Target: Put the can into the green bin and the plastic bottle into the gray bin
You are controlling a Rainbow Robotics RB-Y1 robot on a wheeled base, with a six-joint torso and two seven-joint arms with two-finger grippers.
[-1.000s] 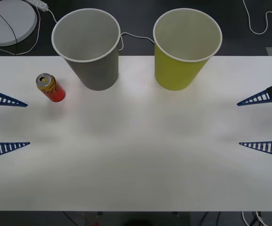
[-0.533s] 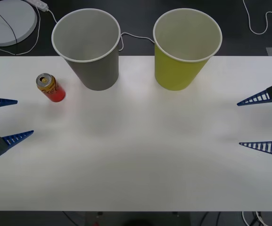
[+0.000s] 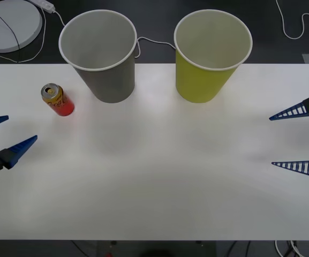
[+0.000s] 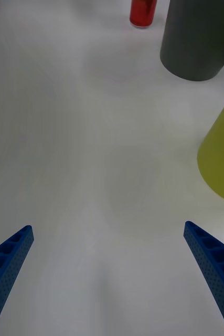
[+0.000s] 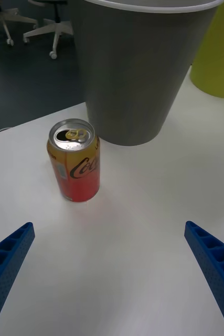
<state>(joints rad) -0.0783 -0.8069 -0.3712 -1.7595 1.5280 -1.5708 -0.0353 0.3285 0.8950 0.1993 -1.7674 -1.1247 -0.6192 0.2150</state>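
The red-and-orange can (image 3: 57,99) stands upright on the white table, left of the gray bin (image 3: 111,80). The green bin (image 3: 200,80) stands to the right of the gray one; both are upright and show pale insides. My left gripper (image 3: 22,127) is open at the table's left edge, angled toward the can and a short way from it. In the left wrist view the can (image 5: 75,161) stands ahead of the open left gripper (image 5: 109,226), just in front of the gray bin (image 5: 138,79). My right gripper (image 3: 271,141) rests open at the right edge. The plastic bottle is out of view.
A white round disc (image 3: 9,24) and cables (image 3: 293,27) lie on the dark floor behind the table. Office chair bases (image 5: 38,31) stand beyond the table's back edge. The table's front edge (image 3: 154,239) runs along the bottom of the front view.
My left gripper has swung its fingers round toward the can and shifted slightly nearer the table's back. The can, the bins and the right gripper have not moved.
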